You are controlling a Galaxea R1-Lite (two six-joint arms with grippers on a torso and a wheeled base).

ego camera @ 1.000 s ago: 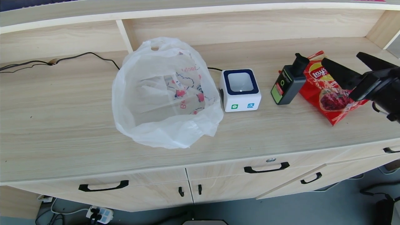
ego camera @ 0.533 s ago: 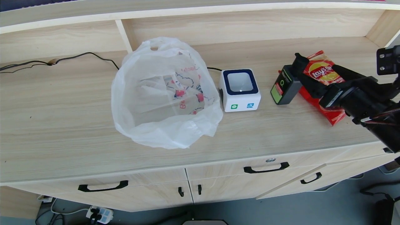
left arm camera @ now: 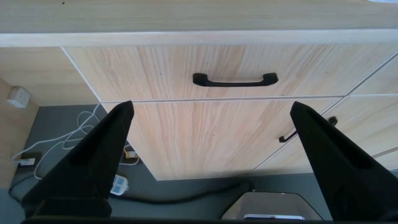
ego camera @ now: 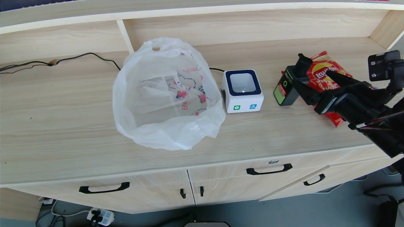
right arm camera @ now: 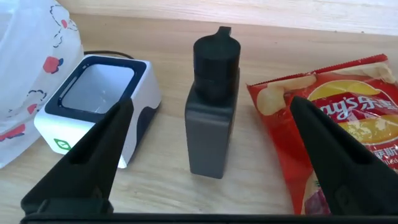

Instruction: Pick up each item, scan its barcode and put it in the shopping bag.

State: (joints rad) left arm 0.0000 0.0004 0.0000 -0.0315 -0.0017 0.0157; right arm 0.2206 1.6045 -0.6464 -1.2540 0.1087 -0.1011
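Dark bottle (ego camera: 288, 86), capped and with a green label on its near face, stands upright on the wooden counter (ego camera: 63, 126) just to the right of the scanner (ego camera: 243, 90), apart from it. Chips bag (ego camera: 318, 74), red, lies flat farther right of the scanner, just beyond the bottle. Whether bag and bottle touch cannot be confirmed.

Right gripper (right arm camera: 211, 102): fingers spread wide and holding nothing. In the right wrist view the bottle sits in line with the gap between the two fingers, ahead of the tips, with counter visible on either side of it. No contact is seen. The finger on the scanner's side points toward the space between scanner and bottle; the other finger (right arm camera: 329, 155) lies over the chips bag. In the head view the gripper is over the counter to the right of the scanner, level with the bottle and the chips.

Shopping bag (ego camera: 167, 94), white plastic with its mouth open upward, sits immediately left of the scanner.

Left gripper (left arm camera: 211, 106): fingers spread wide and empty, below counter level, facing a drawer front with a black handle (left arm camera: 235, 79).
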